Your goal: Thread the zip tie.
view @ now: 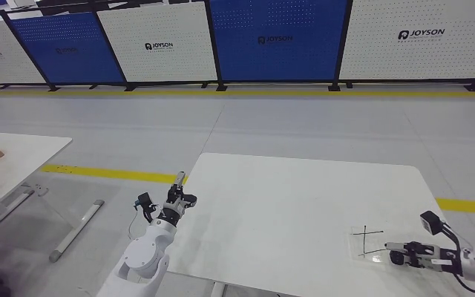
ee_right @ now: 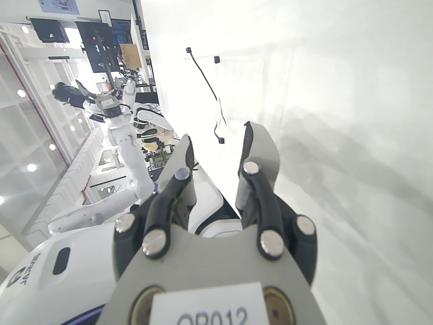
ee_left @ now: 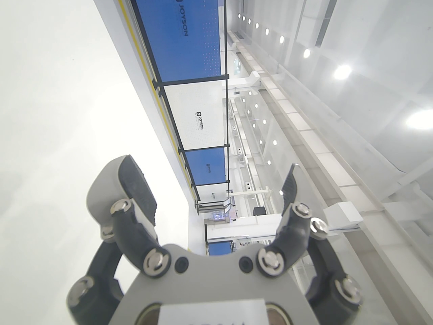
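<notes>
Held left gripper (ee_left: 209,170) at left edge of table (view: 297,200), fingers spread wide; held right gripper (ee_right: 218,133) low, just beside zip ties (ee_right: 202,73), parted, pinching nothing.

Matt white table (view: 297,208), black plastic zip tie (ee_right: 204,75)

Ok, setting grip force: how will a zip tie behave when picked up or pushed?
The zip tie is a thin, slightly curved strip, so it will probably flex and droop when lifted. It looks light and lies flat on the smooth table, so a push would likely slide it, and the right gripper may struggle to pinch it.
</notes>
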`<state>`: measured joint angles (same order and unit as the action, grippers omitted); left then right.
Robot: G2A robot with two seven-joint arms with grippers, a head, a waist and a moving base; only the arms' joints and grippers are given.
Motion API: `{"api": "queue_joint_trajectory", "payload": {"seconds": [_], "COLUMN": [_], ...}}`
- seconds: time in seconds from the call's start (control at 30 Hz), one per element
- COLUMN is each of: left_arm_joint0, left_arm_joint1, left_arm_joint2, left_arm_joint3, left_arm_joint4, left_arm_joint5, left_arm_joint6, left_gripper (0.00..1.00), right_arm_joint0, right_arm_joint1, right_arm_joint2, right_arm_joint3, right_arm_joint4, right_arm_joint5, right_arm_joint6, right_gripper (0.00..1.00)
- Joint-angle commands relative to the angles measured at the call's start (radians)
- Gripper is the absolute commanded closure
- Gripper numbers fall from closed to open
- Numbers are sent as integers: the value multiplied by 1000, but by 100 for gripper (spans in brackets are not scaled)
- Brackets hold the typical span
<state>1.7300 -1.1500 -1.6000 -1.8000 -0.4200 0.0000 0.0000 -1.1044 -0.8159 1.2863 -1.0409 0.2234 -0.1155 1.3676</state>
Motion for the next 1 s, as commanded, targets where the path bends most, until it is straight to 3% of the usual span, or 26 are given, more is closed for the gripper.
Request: {"api": "queue_joint_trajectory", "payload": {"seconds": [0.0, 0.1, 0.27, 0.57, 0.63, 0.7, 0.97], "left_arm_joint0": [0, 0, 0, 0, 0, 0, 0], "left_arm_joint1": [0, 0, 0, 0, 0, 0, 0], "left_arm_joint2": [0, 0, 0, 0, 0, 0, 0], "left_arm_joint3": [0, 0, 0, 0, 0, 0, 0], "left_arm_joint4": [0, 0, 0, 0, 0, 0, 0], "left_arm_joint5": [0, 0, 0, 0, 0, 0, 0], "left_arm_joint6": [0, 0, 0, 0, 0, 0, 0], "left_gripper": [0, 0, 0, 0, 0, 0, 0], "right_arm_joint0": [2, 4, 10, 24, 28, 30, 35], "right_arm_joint1": [0, 0, -1, -3, -4, -4, -5], "right_arm_joint2": [-2, -5, -10, -21, -22, -24, -23], "right_arm_joint3": [3, 4, 9, 19, 23, 27, 40], "right_arm_joint4": [0, -2, 0, 3, 9, 11, 37], "right_arm_joint5": [0, 0, 7, 13, 14, 13, 1], "right_arm_joint6": [0, 0, 0, 1, 5, 7, 21], "right_gripper": [73, 78, 75, 82, 86, 100, 100]}}
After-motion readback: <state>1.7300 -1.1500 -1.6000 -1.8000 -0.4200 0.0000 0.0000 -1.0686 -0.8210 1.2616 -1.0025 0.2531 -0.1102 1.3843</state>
